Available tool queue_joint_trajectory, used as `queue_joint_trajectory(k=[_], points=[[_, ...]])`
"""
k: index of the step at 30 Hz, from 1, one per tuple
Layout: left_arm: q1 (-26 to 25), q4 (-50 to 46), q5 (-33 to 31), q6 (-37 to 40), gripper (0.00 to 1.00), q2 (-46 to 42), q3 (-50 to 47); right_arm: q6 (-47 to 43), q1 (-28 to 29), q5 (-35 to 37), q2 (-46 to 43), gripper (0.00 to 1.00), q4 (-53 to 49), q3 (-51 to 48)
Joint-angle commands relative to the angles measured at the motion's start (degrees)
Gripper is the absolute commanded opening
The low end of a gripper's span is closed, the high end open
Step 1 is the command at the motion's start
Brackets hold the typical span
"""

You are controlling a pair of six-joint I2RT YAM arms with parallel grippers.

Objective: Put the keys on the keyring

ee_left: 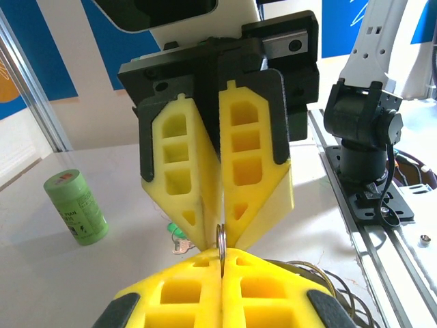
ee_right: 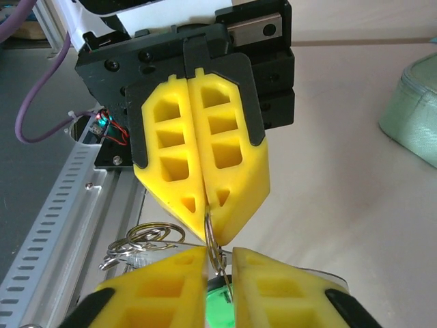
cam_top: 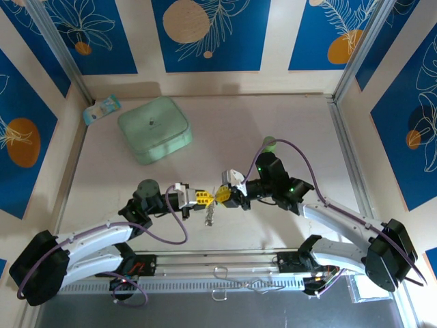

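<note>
L gripper (cam_top: 205,197) is clamped on the keyring (ee_right: 212,238) wire. R gripper (cam_top: 222,196) meets it tip to tip mid-table, jaws nearly together; I can't tell if it grips. A green key (ee_right: 220,304) shows just under R's tips. Pale table (cam_top: 273,137), mint box (cam_top: 155,128) far left, blue leaf-print wall panels (cam_top: 205,34) around.

On the pale flat table (cam_top: 225,130), the left gripper (cam_top: 207,197) and right gripper (cam_top: 222,196) meet tip to tip at the middle. The silvery metal link-chain keyring (cam_top: 209,216) is just in front of that point, toward the arm bases. 1 small key with a green plastic head (ee_right: 218,302) hangs below the right gripper's fingertips. The mint-green square soft box (cam_top: 154,128) sits behind and left, and the upright green cylinder (cam_top: 270,143) behind and right. A small pale-blue packet (cam_top: 102,109) lies in the far left corner.
</note>
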Motion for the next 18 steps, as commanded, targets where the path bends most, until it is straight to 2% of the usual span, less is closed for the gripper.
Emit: queue_joint_trajectory(k=[1, 5, 6, 8, 9, 11, 14, 18], points=[[-0.48, 3.93, 1.07, -1.3, 0.0, 0.23, -0.34, 0.3, 0.3, -1.64, 0.69, 0.12, 0.92, -0.07], [-0.49, 4.58, 0.25, -1.89, 0.0, 0.65, -0.42, -0.44, 0.3, -1.73, 1.24, 0.0, -0.14, 0.73], [-0.51, 4.43, -0.56, -2.1, 0.02, 0.75, -0.51, -0.79, 0.3, -1.37, 1.22, 0.0, -0.77, 1.11], [-0.54, 2.92, -2.53, -2.02, 0.22, 0.52, -0.69, -1.7, 0.38, -0.33, 1.03, 0.0, -2.6, 2.04], [-0.48, 0.84, -3.58, -1.61, 0.25, -0.03, -0.43, -2.61, 0.45, 0.39, 0.82, 0.0, -4.29, 2.85], [-0.52, -6.36, -5.06, 0.3, 0.25, -1.41, 1.38, -5.23, 1.13, 2.94, 0.88, 0.0, -8.42, 4.84], [-0.84, -18.26, -6.85, 4.83, 0.21, -3.35, 4.77, -10.02, 2.93, 7.84, 1.95, 0.0, -16.44, 8.67], [-0.97, -27.76, -7.55, 9.76, 0.17, -4.44, 7.93, -13.69, 4.78, 12.49, 4.05, 0.0, -22.74, 12.73]])
